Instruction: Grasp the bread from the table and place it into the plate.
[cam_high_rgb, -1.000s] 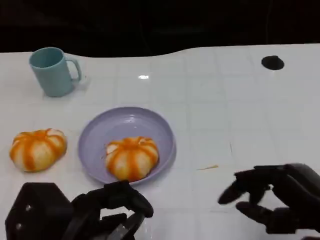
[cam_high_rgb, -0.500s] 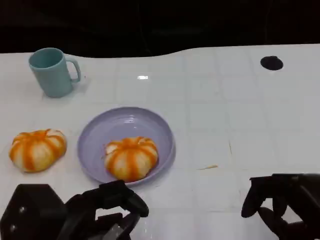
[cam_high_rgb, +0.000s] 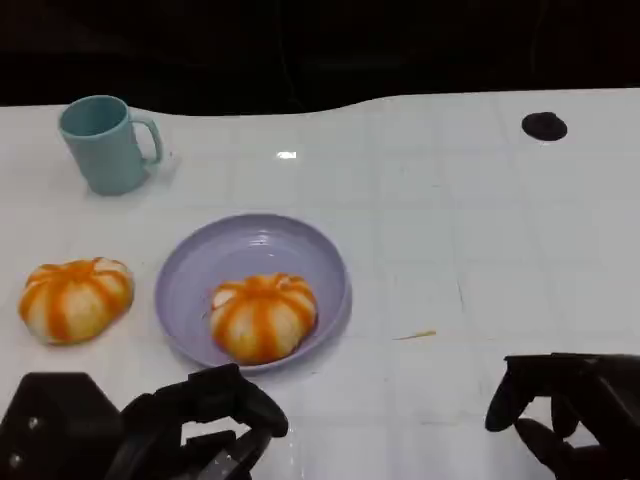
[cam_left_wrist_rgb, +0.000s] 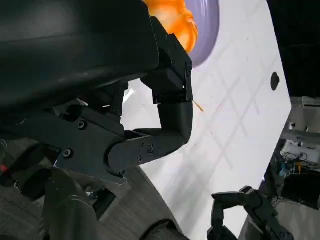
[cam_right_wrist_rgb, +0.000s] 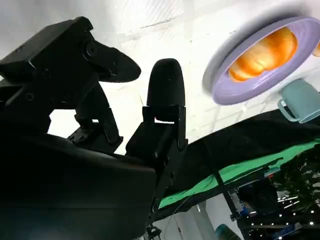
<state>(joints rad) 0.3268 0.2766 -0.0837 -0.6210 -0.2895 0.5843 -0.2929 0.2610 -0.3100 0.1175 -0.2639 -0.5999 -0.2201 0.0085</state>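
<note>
bread (cam_high_rgb: 263, 316) on plate (cam_high_rgb: 190, 270) | left hand (cam_high_rgb: 190, 425) just below

1. The left hand (cam_high_rgb: 150, 430) sits at the lower left of the head view, its fingers (cam_high_rgb: 240, 400) curled inward to the right with nothing in them.
2. In the left wrist view its fingers (cam_left_wrist_rgb: 170, 125) bend back toward the shell.
3. The right hand (cam_high_rgb: 570, 415) lies at the lower right edge, empty, its fingers (cam_high_rgb: 510, 395) apart.
4. In the right wrist view its fingers (cam_right_wrist_rgb: 165, 85) are curled.
</note>
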